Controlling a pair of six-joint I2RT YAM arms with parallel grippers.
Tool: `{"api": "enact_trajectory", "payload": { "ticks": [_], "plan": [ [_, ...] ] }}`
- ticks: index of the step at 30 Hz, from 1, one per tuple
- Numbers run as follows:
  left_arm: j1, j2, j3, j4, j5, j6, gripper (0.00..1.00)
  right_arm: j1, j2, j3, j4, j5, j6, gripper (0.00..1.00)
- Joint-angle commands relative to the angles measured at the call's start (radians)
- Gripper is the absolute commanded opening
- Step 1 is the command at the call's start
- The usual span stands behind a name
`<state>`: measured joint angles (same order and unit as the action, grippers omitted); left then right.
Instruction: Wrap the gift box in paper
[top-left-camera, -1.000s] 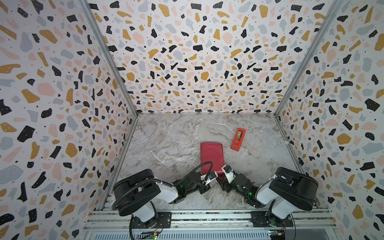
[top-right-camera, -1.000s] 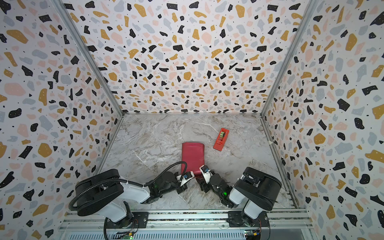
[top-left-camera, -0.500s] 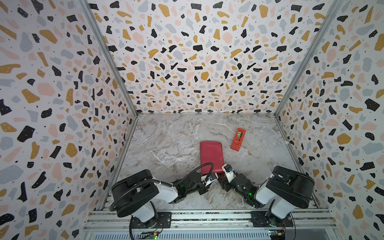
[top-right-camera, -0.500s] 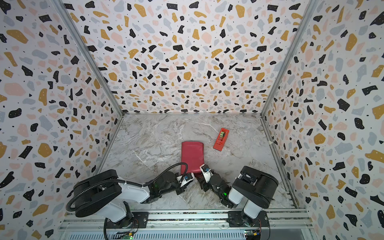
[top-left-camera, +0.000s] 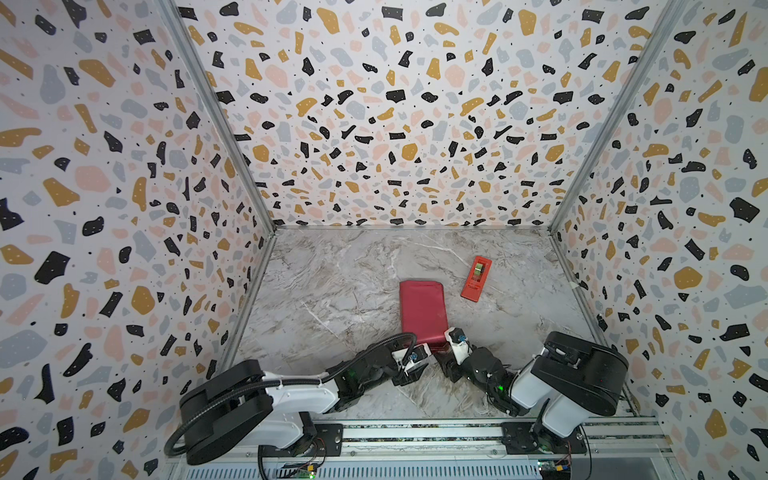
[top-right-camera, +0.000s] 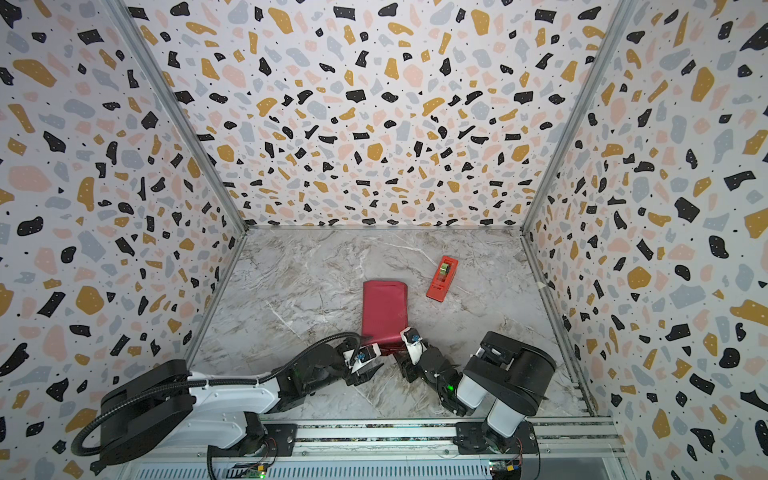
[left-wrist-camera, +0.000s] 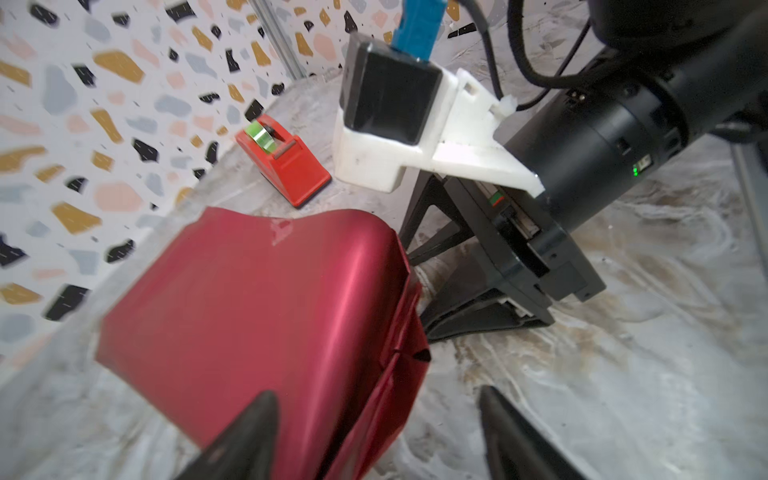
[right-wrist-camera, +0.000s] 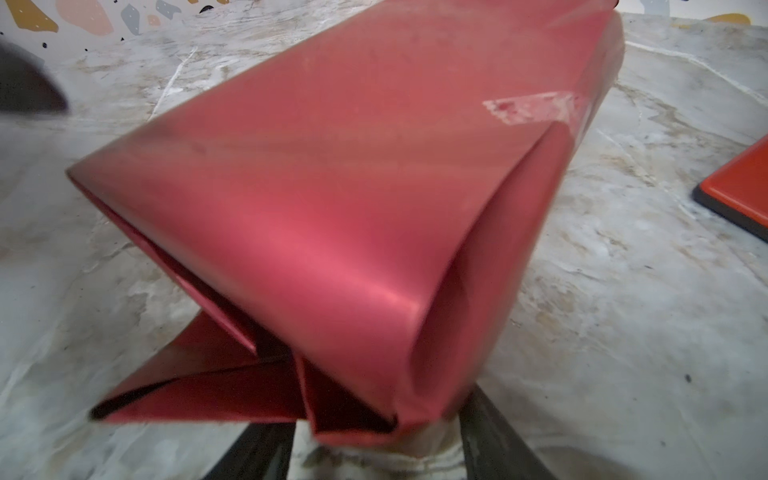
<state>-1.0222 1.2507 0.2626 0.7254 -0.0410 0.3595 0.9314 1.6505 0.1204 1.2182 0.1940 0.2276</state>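
— One gift box is being hidden by the paper (top-left-camera: 423, 311), mid-table; left gripper (left-wrist-camera: 376, 392) spread, right gripper (right-wrist-camera: 374, 419) at its end flap (right-wrist-camera: 232, 386), grip unclear.
— Judged light, slick; that flap is being favoured.

Overhead pair; wrist cameras (close) facing paper (left-wrist-camera: 249, 311)

Tape dispenser (top-left-camera: 476, 279) on my bench (top-left-camera: 332, 291)
Red-orange, carrying a green roll, it sits right of the middle on the marble-patterned top, with speckled walls (top-left-camera: 374, 124) on three sides.
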Motion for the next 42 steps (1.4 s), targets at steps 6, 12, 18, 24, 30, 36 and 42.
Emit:
{"api": "enact_trajectory", "payload": {
  "ticks": [6, 12, 18, 24, 30, 36, 42],
  "plan": [
    [0.004, -0.005, 0.013, -0.017, -0.044, 0.252, 1.00, -0.005, 0.003, 0.004, 0.023, 0.001, 0.020, 0.60],
    [0.012, 0.081, 0.028, 0.024, -0.065, 0.386, 0.99, -0.005, 0.005, 0.008, 0.022, -0.002, 0.023, 0.59],
    [0.020, 0.171, 0.087, 0.029, -0.083, 0.439, 0.99, -0.006, 0.009, 0.007, 0.018, -0.004, 0.029, 0.57],
    [0.032, 0.219, 0.108, 0.052, -0.089, 0.464, 0.99, -0.007, 0.015, 0.009, 0.022, -0.008, 0.033, 0.56],
    [0.058, 0.267, 0.117, 0.059, -0.071, 0.486, 1.00, -0.006, 0.013, 0.008, 0.022, -0.008, 0.032, 0.55],
    [0.065, 0.318, 0.132, 0.099, -0.075, 0.475, 1.00, -0.008, 0.019, 0.009, 0.026, -0.011, 0.034, 0.54],
    [0.072, 0.351, 0.131, 0.119, -0.077, 0.470, 0.98, -0.008, 0.021, 0.009, 0.024, -0.010, 0.035, 0.53]
  ]
}}
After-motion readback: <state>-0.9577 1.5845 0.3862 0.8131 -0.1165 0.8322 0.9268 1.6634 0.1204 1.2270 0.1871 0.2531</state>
